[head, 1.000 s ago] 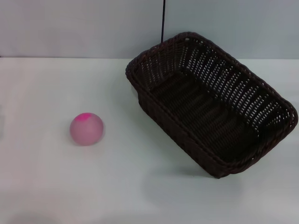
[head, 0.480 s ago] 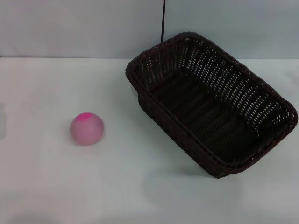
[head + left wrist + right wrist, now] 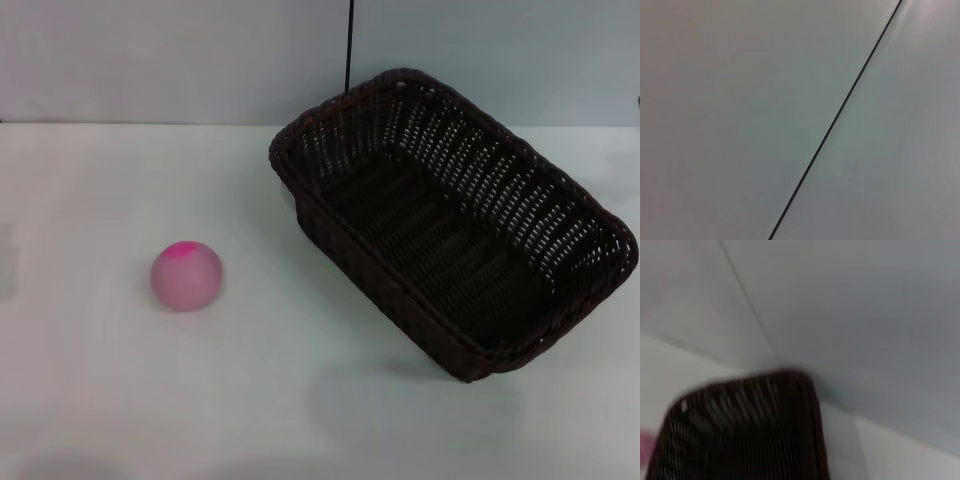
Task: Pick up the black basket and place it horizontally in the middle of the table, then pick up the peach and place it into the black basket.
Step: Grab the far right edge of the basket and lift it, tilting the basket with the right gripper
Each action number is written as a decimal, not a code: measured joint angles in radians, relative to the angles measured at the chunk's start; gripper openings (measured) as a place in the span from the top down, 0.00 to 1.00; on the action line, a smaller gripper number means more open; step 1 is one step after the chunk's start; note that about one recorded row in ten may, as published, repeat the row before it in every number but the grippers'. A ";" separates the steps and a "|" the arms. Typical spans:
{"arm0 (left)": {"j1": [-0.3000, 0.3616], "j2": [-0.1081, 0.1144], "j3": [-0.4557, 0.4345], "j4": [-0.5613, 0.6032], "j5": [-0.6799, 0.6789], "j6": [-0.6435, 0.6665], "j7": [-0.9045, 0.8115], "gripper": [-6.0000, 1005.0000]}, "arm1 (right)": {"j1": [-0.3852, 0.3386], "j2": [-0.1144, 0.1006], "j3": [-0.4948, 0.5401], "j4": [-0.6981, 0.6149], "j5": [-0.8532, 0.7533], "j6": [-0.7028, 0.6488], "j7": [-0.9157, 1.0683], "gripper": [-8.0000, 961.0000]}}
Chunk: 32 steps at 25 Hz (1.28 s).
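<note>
We see a large rectangular dark brown-black woven wicker basket (image 3: 455, 225) resting on the wide white smooth counter (image 3: 300, 400), on the right side of the head view. It sits skewed – its long sides run diagonally from the far middle toward the near right – and it stands upright on its base, open side up, with nothing inside. The slatted open-weave walls and the braided rim show clearly all the way round.

The small round pale pink peach (image 3: 186, 277), with a bright magenta patch on its top, lies on the counter well apart from the basket, toward the left. Bare counter lies between the 2.

Behind the counter stands a plain grey wall (image 3: 170, 60), and a thin dark vertical seam (image 3: 349, 45) runs down it just behind the basket's far corner.

Neither pincer appears in any view, so we cannot place the basket or the peach relative to either 1, and we cannot tell whether their fingers are apart or together. The left wrist view shows only flat grey surface crossed by a thin dark line (image 3: 837, 116). The right wrist view shows a blurred rounded corner of the basket (image 3: 740, 430) against the wall – with a sliver of pink (image 3: 645, 449), probably the peach, at the frame's edge.
</note>
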 joint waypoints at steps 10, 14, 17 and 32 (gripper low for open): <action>0.007 -0.001 0.021 -0.004 0.000 -0.017 -0.005 0.49 | 0.032 0.017 -0.226 0.025 -0.087 0.004 0.040 0.14; 0.007 -0.001 0.021 -0.005 0.000 -0.021 -0.007 0.49 | 0.029 0.020 -0.257 0.046 -0.109 0.010 0.044 0.14; 0.001 0.001 0.022 -0.007 0.000 -0.027 -0.009 0.49 | 0.027 0.024 -0.272 0.069 -0.120 0.011 0.039 0.15; -0.014 0.001 0.042 -0.009 0.001 -0.046 -0.009 0.49 | -0.013 0.086 -0.283 0.101 -0.133 0.054 0.032 0.15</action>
